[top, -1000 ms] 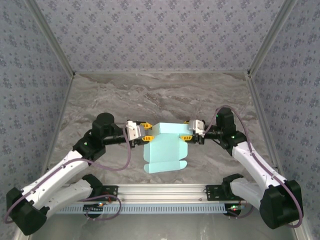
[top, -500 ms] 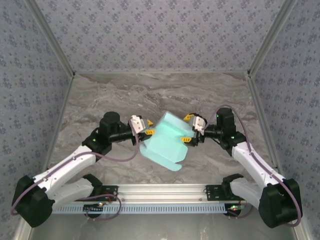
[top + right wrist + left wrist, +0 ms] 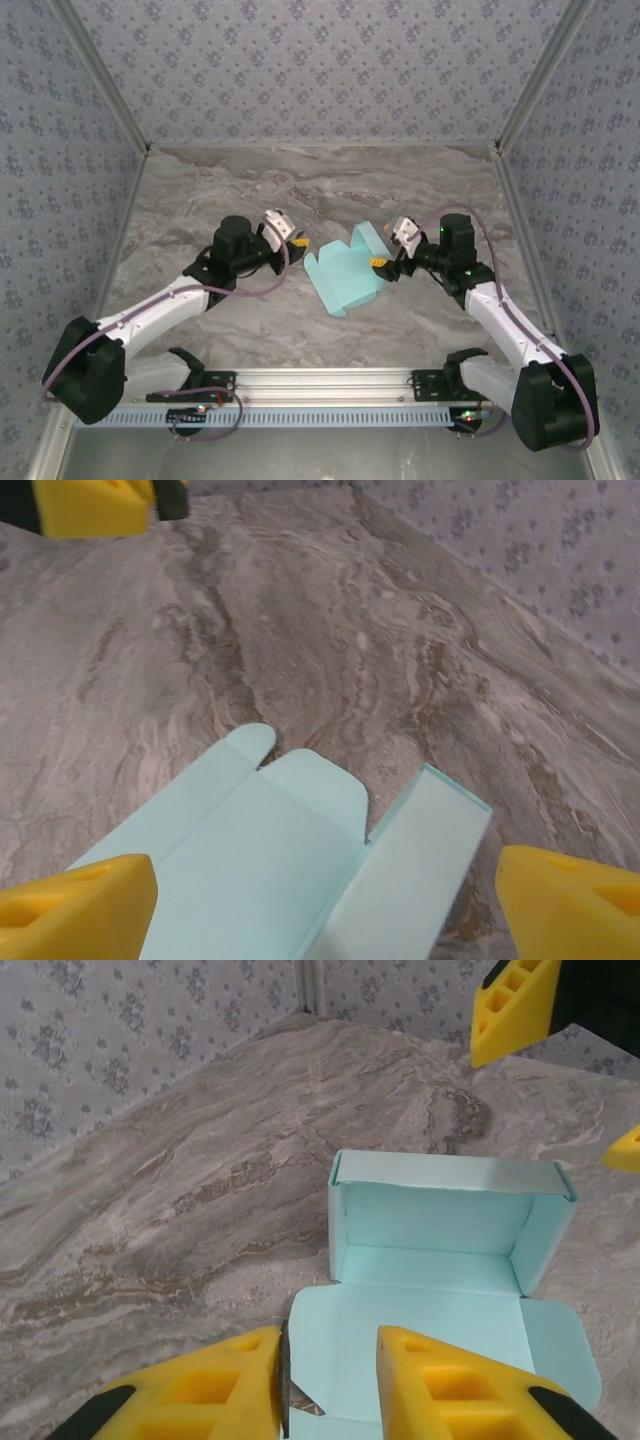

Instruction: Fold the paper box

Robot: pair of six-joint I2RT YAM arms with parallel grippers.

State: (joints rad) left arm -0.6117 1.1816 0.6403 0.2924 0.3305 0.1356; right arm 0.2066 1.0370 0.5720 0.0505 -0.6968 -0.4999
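The paper box (image 3: pixel 348 270) is pale cyan card lying askew on the marble table between my two grippers. In the left wrist view its open tray (image 3: pixel 440 1215) faces my fingers, with the flat lid flap reaching back under them. My left gripper (image 3: pixel 294 238) hovers at the box's left corner. Its jaws (image 3: pixel 330 1385) stand a narrow gap apart, and only the flat flap shows in the gap. My right gripper (image 3: pixel 388 248) is at the box's right side, spread wide open (image 3: pixel 325 885) above the lid panel (image 3: pixel 240 870) and holding nothing.
The grey marble table (image 3: pixel 330 190) runs back to patterned walls on three sides. An aluminium rail (image 3: pixel 320 385) crosses the near edge between the arm bases. The left gripper's finger (image 3: pixel 90 505) shows in the right wrist view. The right gripper's fingers (image 3: pixel 510 1005) show in the left wrist view.
The box, held up between both grippers a second ago, has swung round and now lies tilted on the table. The right gripper has opened wide. The left arm has moved forward.
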